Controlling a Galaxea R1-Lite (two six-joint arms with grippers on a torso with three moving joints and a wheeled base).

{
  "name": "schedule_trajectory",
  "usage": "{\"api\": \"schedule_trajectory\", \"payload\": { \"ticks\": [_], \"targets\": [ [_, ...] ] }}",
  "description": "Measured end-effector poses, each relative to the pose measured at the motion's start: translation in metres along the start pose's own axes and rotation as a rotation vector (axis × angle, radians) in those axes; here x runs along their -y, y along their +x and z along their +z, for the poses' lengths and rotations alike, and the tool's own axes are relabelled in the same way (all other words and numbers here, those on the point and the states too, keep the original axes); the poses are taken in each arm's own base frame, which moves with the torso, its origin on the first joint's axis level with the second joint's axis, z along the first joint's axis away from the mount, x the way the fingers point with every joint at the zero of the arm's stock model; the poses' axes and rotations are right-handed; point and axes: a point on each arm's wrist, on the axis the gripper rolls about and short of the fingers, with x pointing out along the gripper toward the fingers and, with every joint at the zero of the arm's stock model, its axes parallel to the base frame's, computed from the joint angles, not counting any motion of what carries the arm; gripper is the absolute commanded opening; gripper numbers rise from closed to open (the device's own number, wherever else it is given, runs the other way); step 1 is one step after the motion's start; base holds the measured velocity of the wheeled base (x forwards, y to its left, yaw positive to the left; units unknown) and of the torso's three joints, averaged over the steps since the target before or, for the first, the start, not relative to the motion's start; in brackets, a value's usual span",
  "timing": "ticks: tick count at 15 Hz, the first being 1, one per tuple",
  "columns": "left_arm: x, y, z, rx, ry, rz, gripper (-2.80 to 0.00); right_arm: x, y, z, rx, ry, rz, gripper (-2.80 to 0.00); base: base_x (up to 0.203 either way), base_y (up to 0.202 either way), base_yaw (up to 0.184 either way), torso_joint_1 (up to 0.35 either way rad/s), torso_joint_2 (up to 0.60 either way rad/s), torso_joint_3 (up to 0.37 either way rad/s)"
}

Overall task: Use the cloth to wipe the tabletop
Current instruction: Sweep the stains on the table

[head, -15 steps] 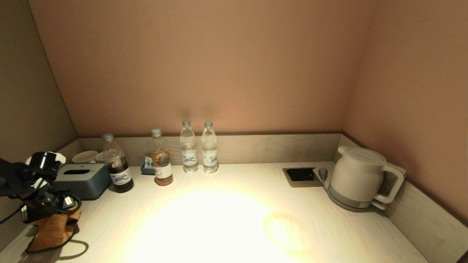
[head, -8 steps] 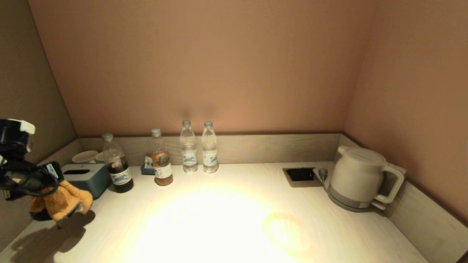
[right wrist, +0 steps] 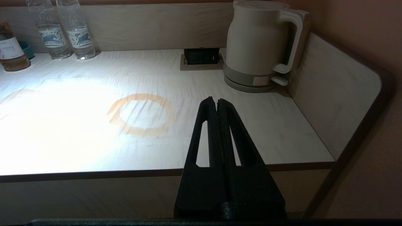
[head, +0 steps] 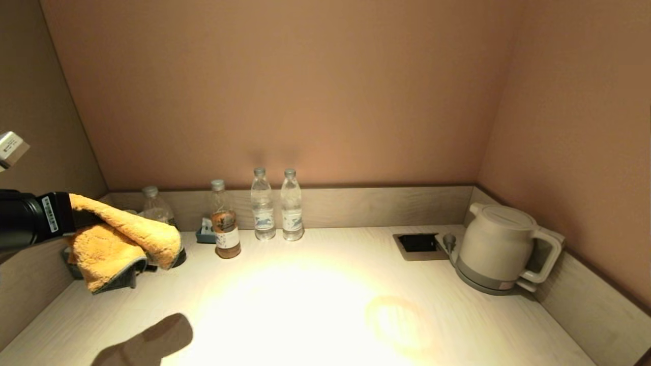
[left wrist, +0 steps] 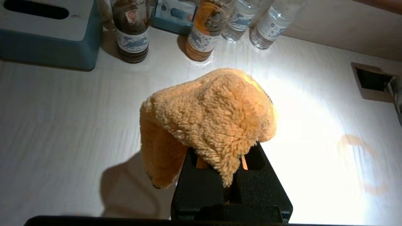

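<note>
Cloth aloft, apparently off tabletop

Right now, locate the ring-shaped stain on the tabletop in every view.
Head view: ring stain, faint, front right of the tabletop, before the kettle.
Left wrist view: ring stain, past the orange cloth.
Right wrist view: ring stain, clearest.
Shared landmark: socket recess.

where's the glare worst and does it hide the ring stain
Head view: a bright patch washes out the mid tabletop, and the ring stain at its edge looks faint. Right wrist view: the stain shows clearly beside the glare. Left wrist view: the glare lies behind the cloth, which casts a shadow.
</note>
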Motion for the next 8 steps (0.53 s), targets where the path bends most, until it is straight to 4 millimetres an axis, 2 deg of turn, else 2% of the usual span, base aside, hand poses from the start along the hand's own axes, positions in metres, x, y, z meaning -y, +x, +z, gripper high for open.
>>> {"api": "schedule_trajectory", "payload": {
  "ticks": [3, 8],
  "targets": [
    [0.008, -0.009, -0.004, 0.009, 0.020, -0.036, -2.80, 0.000, 0.000, 0.000, 0.000, 0.000, 0.000, -2.80, 0.000, 0.000, 0.000, 0.000, 0.00, 0.000],
    [0.017, -0.008, -0.015, -0.026, 0.047, -0.080, -2.80, 0.000, 0.000, 0.000, 0.000, 0.000, 0.000, -2.80, 0.000, 0.000, 0.000, 0.000, 0.00, 0.000]
  ]
}}
